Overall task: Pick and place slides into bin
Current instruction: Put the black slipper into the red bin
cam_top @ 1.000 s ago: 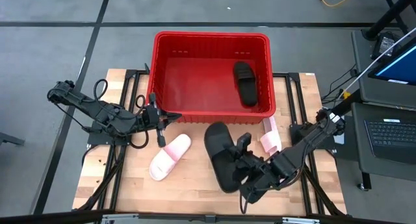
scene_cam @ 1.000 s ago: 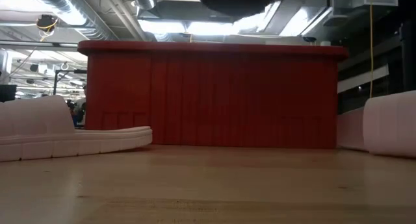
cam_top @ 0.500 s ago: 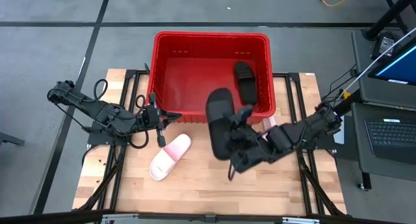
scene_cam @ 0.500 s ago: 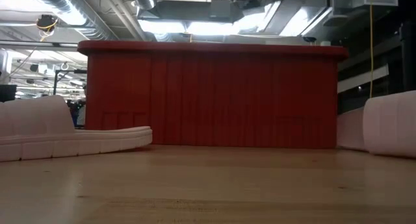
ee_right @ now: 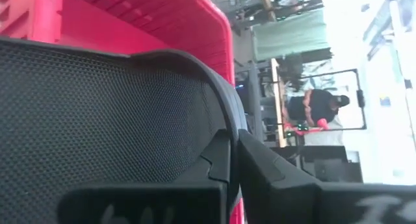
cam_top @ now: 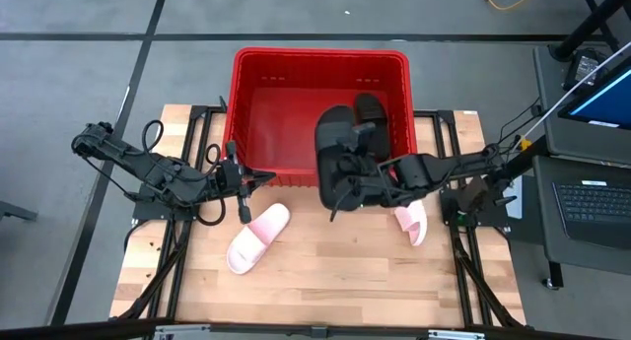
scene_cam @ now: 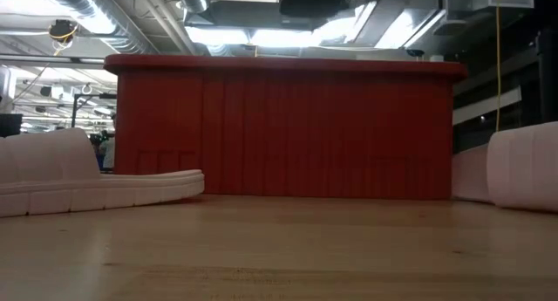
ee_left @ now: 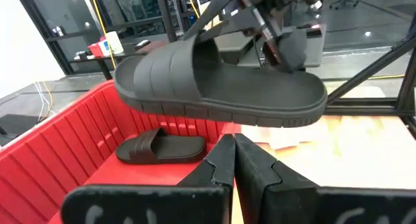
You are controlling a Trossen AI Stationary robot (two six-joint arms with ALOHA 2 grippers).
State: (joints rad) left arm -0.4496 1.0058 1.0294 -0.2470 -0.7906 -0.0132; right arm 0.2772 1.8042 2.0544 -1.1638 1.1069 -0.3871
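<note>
The red bin [cam_top: 320,59] stands at the table's far side with one black slide [cam_top: 373,108] lying flat on its floor. My right gripper [cam_top: 375,178] is shut on a second black slide [cam_top: 338,163], which hangs above the bin's near wall. Two pale pink slides lie on the table: one [cam_top: 258,238] left of centre, sole down, and one [cam_top: 412,222] at the right, next to the bin's near right corner. My left gripper [cam_top: 244,190] waits shut beside the bin's near left corner and holds nothing. My right gripper pinches the black slide's strap between its two fingers, at the strap's heel-side edge. The fingers come from the right, slanting slightly down, and lie across the slide. The slide [ee_left: 221,81] hangs clear, roughly level, sole down, strap end toward the far edge.
The bin's near wall [scene_cam: 283,131] rises high above the tabletop. Bare wood [cam_top: 325,281] spreads across the near half of the table. Desks with a laptop [cam_top: 592,202] stand beyond the table's right edge.
My right gripper has carried the black slide up and toward the far edge, from over the table's near middle to above the bin's near wall, keeping shut. The slide has swung round with it and stays clear of the table. The pink slide at the right is uncovered.
</note>
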